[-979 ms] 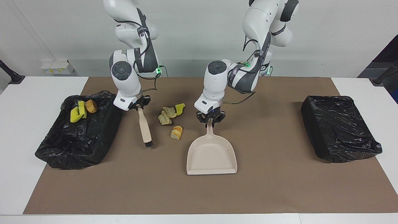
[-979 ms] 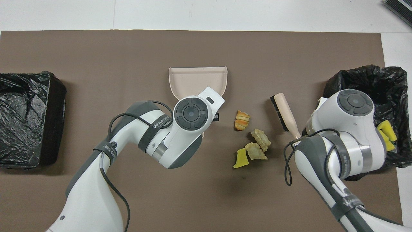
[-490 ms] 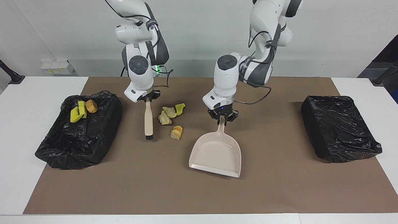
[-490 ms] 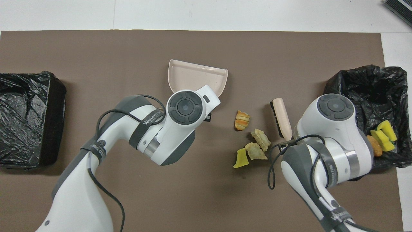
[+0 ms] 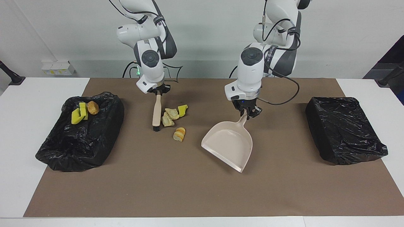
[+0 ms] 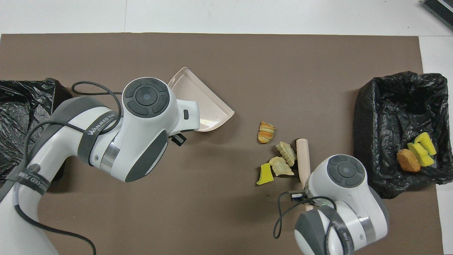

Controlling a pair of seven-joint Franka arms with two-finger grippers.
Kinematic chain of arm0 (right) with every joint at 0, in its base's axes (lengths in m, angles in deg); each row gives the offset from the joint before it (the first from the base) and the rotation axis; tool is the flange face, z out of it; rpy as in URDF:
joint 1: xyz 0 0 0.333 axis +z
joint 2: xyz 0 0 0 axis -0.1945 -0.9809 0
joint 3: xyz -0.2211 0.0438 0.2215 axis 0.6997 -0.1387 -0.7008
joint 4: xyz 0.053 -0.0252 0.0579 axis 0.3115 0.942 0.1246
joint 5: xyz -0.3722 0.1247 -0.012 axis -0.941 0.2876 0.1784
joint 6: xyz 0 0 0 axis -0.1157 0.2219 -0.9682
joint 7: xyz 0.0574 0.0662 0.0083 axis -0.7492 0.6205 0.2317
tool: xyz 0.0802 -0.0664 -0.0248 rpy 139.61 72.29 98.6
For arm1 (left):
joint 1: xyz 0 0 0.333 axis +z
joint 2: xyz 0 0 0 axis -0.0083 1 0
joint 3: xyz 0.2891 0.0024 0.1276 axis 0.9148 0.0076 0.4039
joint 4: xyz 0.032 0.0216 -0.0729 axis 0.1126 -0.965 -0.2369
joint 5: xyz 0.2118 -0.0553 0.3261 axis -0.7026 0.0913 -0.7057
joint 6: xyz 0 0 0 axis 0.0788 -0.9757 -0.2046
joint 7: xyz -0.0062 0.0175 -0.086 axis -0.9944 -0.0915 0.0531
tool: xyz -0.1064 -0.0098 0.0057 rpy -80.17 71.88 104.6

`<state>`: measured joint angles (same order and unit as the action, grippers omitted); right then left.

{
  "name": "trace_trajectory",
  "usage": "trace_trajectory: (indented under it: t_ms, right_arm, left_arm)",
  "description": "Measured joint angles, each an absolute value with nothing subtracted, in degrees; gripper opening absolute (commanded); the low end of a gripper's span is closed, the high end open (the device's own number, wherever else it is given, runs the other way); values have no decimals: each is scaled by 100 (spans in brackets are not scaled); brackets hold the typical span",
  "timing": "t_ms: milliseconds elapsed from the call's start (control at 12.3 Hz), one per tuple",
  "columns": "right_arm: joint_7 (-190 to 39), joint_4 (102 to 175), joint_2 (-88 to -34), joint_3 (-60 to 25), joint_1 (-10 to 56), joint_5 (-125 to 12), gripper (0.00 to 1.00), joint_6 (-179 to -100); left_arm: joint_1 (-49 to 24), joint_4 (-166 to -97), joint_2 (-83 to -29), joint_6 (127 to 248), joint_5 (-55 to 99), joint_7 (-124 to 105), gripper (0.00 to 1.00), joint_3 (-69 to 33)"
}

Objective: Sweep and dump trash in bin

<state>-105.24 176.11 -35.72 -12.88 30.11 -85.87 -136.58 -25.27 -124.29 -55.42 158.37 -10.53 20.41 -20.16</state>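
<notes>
Black-lined bin [image 5: 79, 135] at the right arm's end of the table [image 5: 19, 132], holding yellow sponge pieces [image 5: 79, 114] and a brown chunk [image 5: 92, 107]; right pincer [image 5: 158, 91] clamped on the brush [image 5: 156, 113] handle, bristles down on the brown mat [image 5: 157, 183], touching the nearest tan scrap; loose trash [image 5: 173, 118], four pieces, lies just beside the brush toward the left arm's end; left pincer [image 5: 247, 112] gripping the dustpan [image 5: 228, 145] handle, pan tilted, well apart from the scraps; second bin [image 5: 344, 129] at the left arm's end.
</notes>
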Motion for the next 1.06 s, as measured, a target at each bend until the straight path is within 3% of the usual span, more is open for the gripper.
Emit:
trace_trajectory:
  t_ms: [490,1061]
  right_arm:
    - [-11350,17613,-3569,-1304,3438,-7674,0,-13742]
    - [-12662,17579,-3604,-1302,3617,-6829,0,-14084]
  left_arm:
    - [-2347,-13099,-5818,16136,-1054,4450,0,-2021]
    - [-2346,-14063,-6415,16341,-1054,5327,0,-2035]
